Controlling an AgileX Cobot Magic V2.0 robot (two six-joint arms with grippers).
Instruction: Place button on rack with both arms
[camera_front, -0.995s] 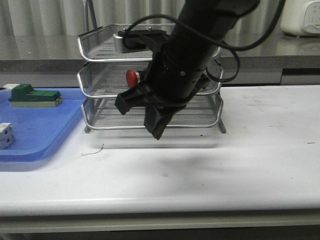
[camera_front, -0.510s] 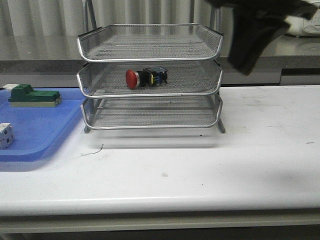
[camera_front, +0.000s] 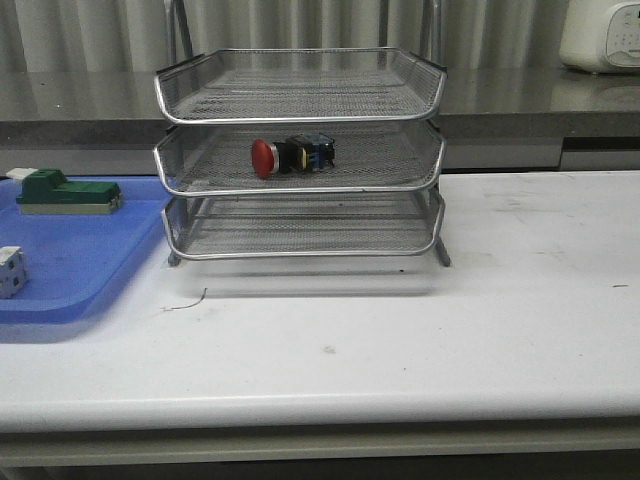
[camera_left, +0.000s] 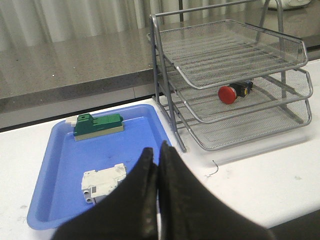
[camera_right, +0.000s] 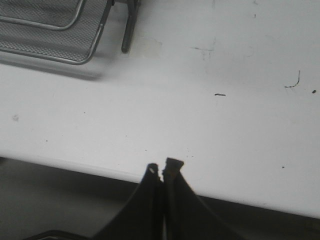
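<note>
White bench (camera_front: 500, 330) in front of a grey ledge and pale curtains. Left pincer (camera_left: 159, 155) clenched, black fingers pressed together, nothing between them, up above the bench near the blue tray (camera_left: 60, 180). Right pincer (camera_right: 162, 172) clenched too, empty, tips touching, over the near edge of the bench, well apart from the rack's foot.

No arms or pincers seen in the front view; only seen from the wrist cameras. Left wrist view looks down from high up on the tray and the rack (camera_left: 235, 85) side by side. Right wrist view shows only a bottom corner of the rack (camera_right: 60, 30) and bare white bench with small dark marks. No button seen there.

Button (camera_front: 290, 156) on the middle shelf of the rack (camera_front: 300, 150), lying on its side. Red round cap toward the tray side, then a silver ring, then a black body with bits of yellow and blue. Seen also from the left wrist (camera_left: 232, 93), red cap in front, body plainly visible behind it.

Rack silver, made of wire mesh, three shelves, standing on the bench just beside the blue tray (camera_front: 80, 260). Green block (camera_front: 65, 192) and white cube (camera_front: 10, 270) on the tray. White piece (camera_left: 102, 181) lying on the tray in the left wrist view, may be the same cube.
</note>
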